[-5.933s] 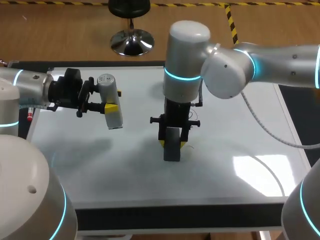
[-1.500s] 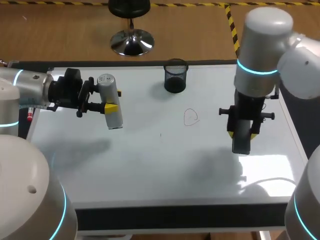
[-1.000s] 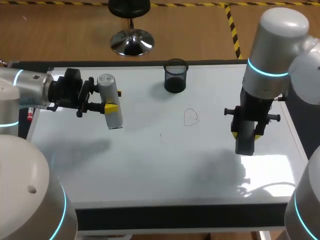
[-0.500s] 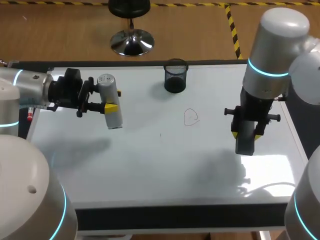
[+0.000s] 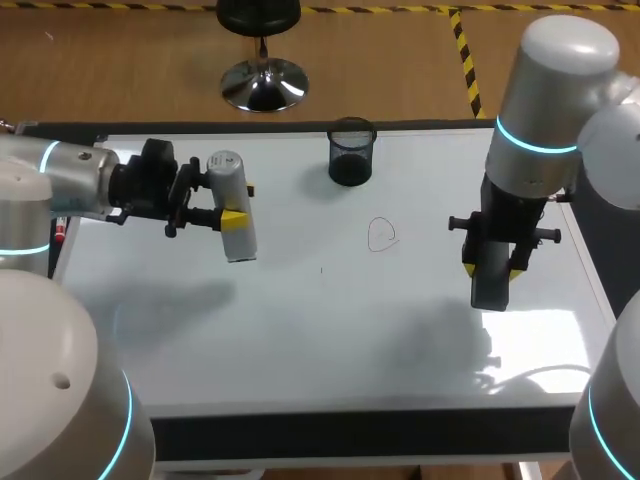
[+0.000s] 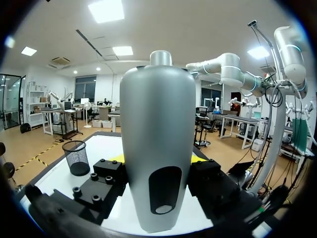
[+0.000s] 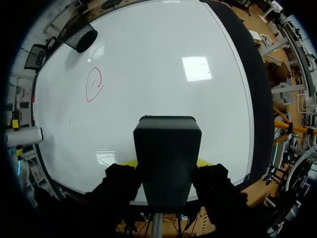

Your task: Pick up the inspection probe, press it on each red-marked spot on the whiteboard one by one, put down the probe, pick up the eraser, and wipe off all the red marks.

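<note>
A silver-grey inspection probe [image 5: 231, 210] [image 6: 157, 148] hangs tilted above the whiteboard's [image 5: 300, 330] left part, with my left gripper [image 5: 226, 214] [image 6: 159, 171] shut on it from two sides. Over the board's right part, my right gripper [image 5: 492, 262] [image 7: 166, 166] is shut on a dark block eraser [image 5: 489, 282] [image 7: 167, 151], which points down at the board. Between the two arms a red loop mark [image 5: 381, 234] [image 7: 93, 84] is drawn on the board. A tiny dark mark [image 5: 321, 269] lies left of the loop.
A black mesh cup [image 5: 351, 152] [image 6: 77, 157] [image 7: 81, 37] stands at the board's far edge, near the middle. A red marker [image 5: 57, 236] lies at the left edge. The board's dark frame [image 5: 330, 435] runs along the near side.
My left arm has shifted a little to the right with the probe. Over the earlier frames the right arm carried the eraser from the board's middle to the right, then stayed still.
</note>
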You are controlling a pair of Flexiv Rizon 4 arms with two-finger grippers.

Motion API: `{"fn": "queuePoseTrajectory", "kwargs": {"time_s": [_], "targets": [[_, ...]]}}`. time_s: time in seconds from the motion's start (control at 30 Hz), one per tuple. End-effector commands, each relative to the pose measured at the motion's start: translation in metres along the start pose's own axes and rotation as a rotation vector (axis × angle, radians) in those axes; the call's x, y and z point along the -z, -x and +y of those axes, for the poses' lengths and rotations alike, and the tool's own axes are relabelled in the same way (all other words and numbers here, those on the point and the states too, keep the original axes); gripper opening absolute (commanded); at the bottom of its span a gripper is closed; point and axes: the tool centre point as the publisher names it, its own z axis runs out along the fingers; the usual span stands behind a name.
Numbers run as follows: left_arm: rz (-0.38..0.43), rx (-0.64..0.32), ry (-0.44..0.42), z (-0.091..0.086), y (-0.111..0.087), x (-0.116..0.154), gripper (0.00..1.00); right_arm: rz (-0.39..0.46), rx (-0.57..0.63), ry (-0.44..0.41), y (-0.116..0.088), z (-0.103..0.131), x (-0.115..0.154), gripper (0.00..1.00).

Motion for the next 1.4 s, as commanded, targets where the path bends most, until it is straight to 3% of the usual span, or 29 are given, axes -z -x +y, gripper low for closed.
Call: {"fn": "queuePoseTrajectory", "kwargs": {"time_s": [0.03,0.5,1.4], "targets": [[0.016,-0.003,-0.009,0.004,0.009,-0.015,0.0,0.003,0.001,0.001,0.001,0.0,0.001,0.0],[0.072,-0.027,-0.018,0.0,0.017,-0.07,0.0,0.003,0.001,0.001,0.001,0.0,0.001,0.0],[0.055,-0.047,-0.063,-0.023,0.056,-0.146,0.0,0.003,0.001,0.001,0.001,0.0,0.001,0.0]]}}
